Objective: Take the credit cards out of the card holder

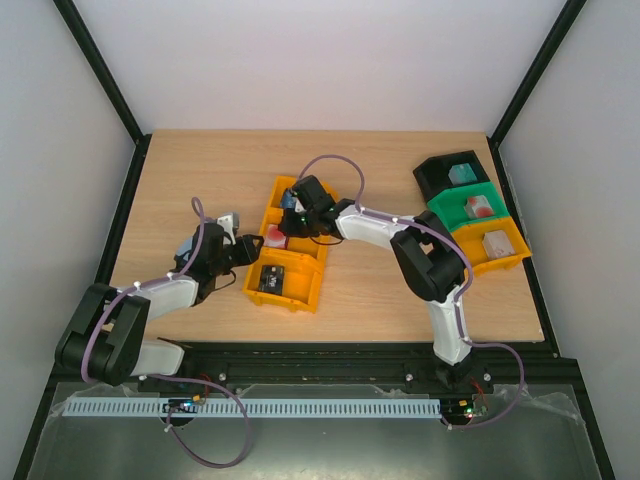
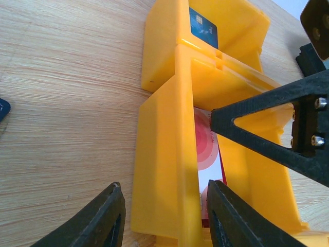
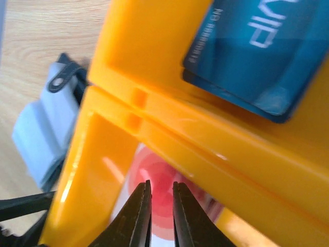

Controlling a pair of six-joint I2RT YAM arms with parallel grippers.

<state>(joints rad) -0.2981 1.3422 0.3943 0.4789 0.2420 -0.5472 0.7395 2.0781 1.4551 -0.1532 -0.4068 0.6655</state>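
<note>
Hovering over the middle compartment of a yellow bin (image 1: 285, 298), the right gripper (image 3: 160, 206) has its jaws drawn almost together, with only a thin slit between them. From where I stand, I cannot tell whether anything is nipped there. Directly beneath its tips lies a red card (image 3: 157, 172). A blue card (image 3: 257, 56) rests in the far compartment and a dark card (image 1: 272, 278) in the near one.

The card holder (image 3: 38, 139) sits on the wooden table (image 1: 380, 310) just beside the bin's left wall, its pale lining and little tab showing. Whether any card remains inside it is hidden.

The left gripper (image 2: 164, 206) has its jaws apart, one finger outside the bin's left wall and one inside. Slivers of gap show on both sides, so it does not look clamped.

These cards look feather-light, thin and stiff, with some spring, and their glossy faces are likely slick under hard fingers. A card lying flat offers no purchase from above. The best hold would be across the thickness at a short edge, wherever one leans up against a wall. The holder looks soft and floppy and would probably slide on the wood if tugged. It should be pinned by one flap while a card is drawn straight out along its pocket.
</note>
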